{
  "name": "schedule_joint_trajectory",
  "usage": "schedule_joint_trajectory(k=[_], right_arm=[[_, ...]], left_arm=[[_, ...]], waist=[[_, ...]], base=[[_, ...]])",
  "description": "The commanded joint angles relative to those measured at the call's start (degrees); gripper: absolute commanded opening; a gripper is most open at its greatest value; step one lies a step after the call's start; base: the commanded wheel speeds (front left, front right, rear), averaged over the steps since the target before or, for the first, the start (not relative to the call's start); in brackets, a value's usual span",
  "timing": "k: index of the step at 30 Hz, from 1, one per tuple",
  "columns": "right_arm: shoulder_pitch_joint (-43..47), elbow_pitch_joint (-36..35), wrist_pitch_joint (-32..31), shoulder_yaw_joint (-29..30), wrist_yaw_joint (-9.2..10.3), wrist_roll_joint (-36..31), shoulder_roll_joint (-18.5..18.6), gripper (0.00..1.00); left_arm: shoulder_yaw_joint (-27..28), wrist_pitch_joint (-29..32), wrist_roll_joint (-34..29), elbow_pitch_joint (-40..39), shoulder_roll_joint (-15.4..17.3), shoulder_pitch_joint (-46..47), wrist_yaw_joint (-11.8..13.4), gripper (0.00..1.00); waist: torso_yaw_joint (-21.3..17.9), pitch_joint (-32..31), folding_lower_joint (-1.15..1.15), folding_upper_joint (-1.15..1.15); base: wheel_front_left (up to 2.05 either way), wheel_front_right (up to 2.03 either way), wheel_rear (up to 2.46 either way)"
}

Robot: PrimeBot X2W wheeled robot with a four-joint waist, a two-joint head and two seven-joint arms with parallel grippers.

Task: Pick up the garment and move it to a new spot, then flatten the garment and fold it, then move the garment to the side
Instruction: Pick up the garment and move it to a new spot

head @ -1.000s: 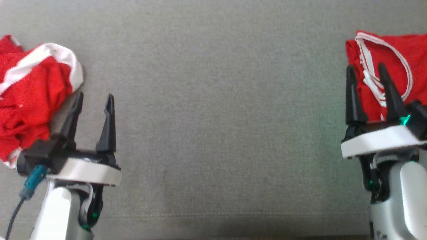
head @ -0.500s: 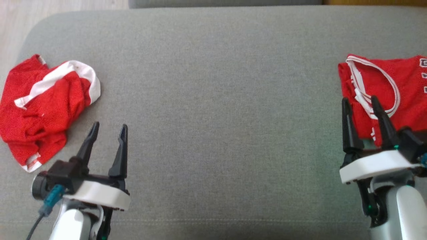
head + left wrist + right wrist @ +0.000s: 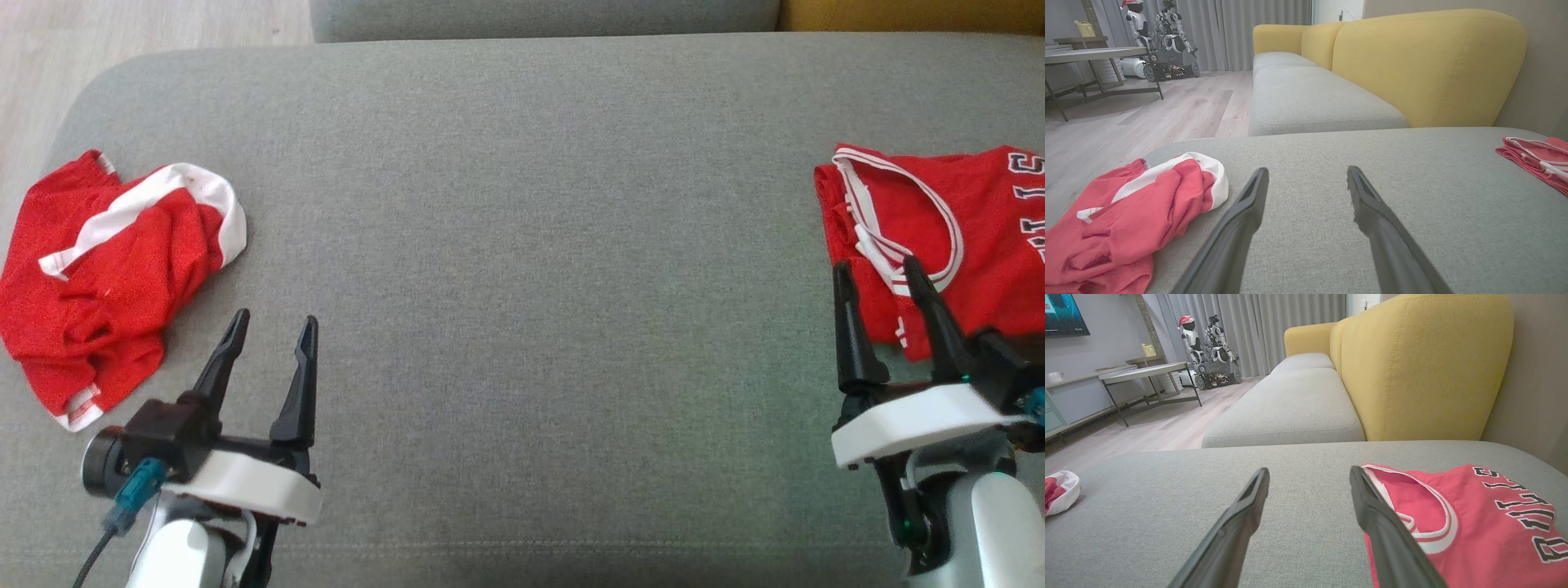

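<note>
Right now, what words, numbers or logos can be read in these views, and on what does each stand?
"BULLS": black letters edged in white on the folded red jersey, running sideways in the right wrist view; the last letter is foreshortened, so the S is likely rather than certain.
Head view: the same lettering is cut by the picture's edge and is not readable.
Crumpled red and white garment: no text visible.

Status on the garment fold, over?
Left claw open, empty, beside crumpled red garment. Right claw open, empty, at edge of folded red jersey. Nothing between claws and cloth.
</note>
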State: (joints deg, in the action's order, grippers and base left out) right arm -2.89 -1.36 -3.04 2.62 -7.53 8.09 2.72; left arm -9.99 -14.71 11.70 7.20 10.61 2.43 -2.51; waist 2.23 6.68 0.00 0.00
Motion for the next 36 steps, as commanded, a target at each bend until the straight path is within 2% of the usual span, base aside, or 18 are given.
schedule_joint_trajectory(k=[1, 18, 24, 36], right_arm=[[-1.2, -2.4, -0.3, -1.0, 0.04, -0.3, 0.2, 1.00], [-0.8, -3.4, -1.2, 0.4, 0.04, -0.2, 0.2, 1.00], [-0.1, -4.6, -1.8, 0.7, 0.04, -0.8, 0.2, 1.00], [0.0, -7.4, -3.7, -1.4, 0.04, -0.8, 0.2, 1.00]], left_arm=[[2.1, -0.3, -0.1, -1.6, 1.3, 1.7, 0.4, 1.00], [2.1, -0.3, 0.7, -2.2, 1.2, 2.0, 1.5, 1.00], [2.7, -0.3, 1.5, -2.3, 0.7, 2.5, 2.1, 1.00], [4.9, -0.3, 2.4, -2.8, -0.2, 3.1, 2.8, 1.00]], waist=[[0.0, 0.0, 0.00, 0.00], [1.3, 0.0, 0.00, 0.00], [5.2, -0.1, 0.00, 0.00], [16.9, -0.9, 0.00, 0.00]], base=[[0.00, 0.00, 0.00], [0.00, 0.00, 0.00], [0.00, 0.00, 0.00], [0.00, 0.00, 0.00]])
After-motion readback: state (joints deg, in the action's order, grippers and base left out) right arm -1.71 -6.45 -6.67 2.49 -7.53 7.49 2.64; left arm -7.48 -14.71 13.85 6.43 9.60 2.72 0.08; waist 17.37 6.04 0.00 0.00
